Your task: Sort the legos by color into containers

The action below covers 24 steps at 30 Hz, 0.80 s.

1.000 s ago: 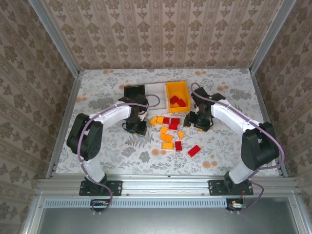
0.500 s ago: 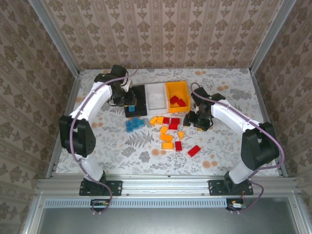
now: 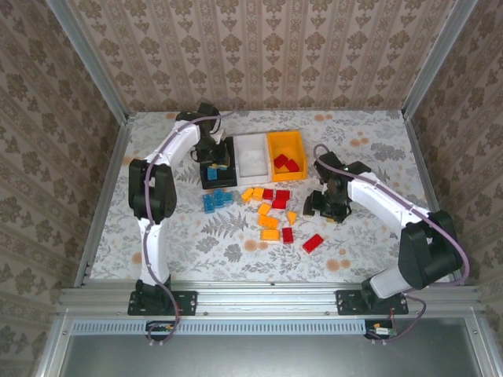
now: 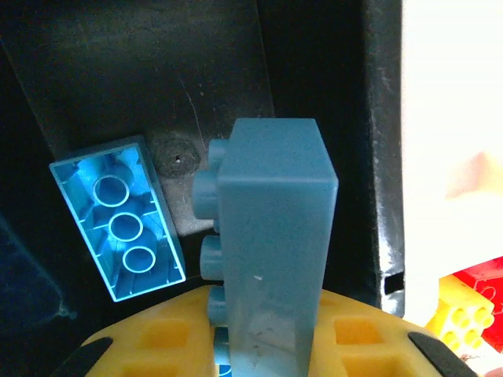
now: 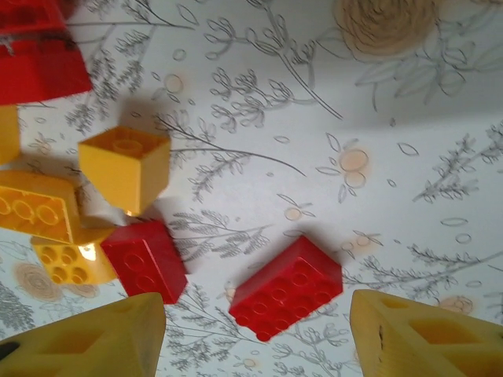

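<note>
Left gripper [image 4: 267, 349] is clamped on a blue brick [image 4: 271, 236], held on end over the black bin [image 4: 157, 71]. A second blue brick [image 4: 118, 228] lies underside-up on that bin's floor, just beside the held one. In the top view the left arm [image 3: 177, 145] reaches across the black bin and covers much of it. The white bin [image 3: 251, 153] is next in the row, then the orange-yellow bin [image 3: 283, 143] with red bricks [image 3: 287, 163] inside.

Right gripper [image 5: 255, 334] has its jaws apart with nothing held, hovering over the tabletop [image 5: 354, 118]. A loose red brick [image 5: 287, 298] lies below, between the fingers. Another red brick [image 5: 145, 259] and an orange brick [image 5: 126, 169] sit off to one side.

A blue cluster [image 3: 216, 200] sits on the tabletop just in front of the black bin. A mixed orange and red pile [image 3: 271, 210] lies between the arms.

The tabletop is white with a grey leaf and orange flower print. The walls [image 3: 259, 47] are patterned wallpaper with metal frame posts [image 3: 86, 55].
</note>
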### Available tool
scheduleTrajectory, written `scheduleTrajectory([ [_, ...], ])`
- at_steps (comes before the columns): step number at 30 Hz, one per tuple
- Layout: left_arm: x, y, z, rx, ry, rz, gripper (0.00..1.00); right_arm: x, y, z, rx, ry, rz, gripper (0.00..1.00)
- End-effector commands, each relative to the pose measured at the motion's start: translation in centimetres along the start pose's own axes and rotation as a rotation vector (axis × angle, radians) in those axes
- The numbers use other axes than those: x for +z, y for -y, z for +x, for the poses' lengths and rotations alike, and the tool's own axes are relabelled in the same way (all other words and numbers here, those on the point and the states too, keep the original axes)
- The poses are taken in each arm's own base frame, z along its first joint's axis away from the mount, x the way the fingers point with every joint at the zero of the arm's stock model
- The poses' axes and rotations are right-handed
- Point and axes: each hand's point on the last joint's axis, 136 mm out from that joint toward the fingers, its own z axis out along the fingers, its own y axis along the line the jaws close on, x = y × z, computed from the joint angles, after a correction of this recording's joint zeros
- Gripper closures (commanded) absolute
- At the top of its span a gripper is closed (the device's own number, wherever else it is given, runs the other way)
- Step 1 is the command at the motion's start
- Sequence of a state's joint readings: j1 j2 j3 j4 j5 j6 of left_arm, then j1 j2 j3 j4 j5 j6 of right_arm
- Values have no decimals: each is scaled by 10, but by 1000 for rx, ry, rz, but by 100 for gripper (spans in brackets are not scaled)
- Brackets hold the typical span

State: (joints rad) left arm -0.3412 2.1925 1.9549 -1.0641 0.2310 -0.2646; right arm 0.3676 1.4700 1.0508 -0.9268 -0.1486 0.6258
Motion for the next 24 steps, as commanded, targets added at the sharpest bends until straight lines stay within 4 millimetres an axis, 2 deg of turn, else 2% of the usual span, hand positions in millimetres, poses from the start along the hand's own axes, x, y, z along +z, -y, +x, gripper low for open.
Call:
scheduleTrajectory([
  [1,4,-3,4,29,-43,-16,73,-2,12,12,30,-8,36,36],
  [5,9,-6,7,29,-59,-21,65,1,19,21,53,-21,43,35],
  [11,10,-4,10,22,-66,-6,61,14,32,42,104,-83,80,31],
  [17,-6,1,12,18,-31,10,58,26,34,58,191,-125,106,28],
  [24,-38,3,25,11,36,19,55,38,31,59,250,-149,145,26],
])
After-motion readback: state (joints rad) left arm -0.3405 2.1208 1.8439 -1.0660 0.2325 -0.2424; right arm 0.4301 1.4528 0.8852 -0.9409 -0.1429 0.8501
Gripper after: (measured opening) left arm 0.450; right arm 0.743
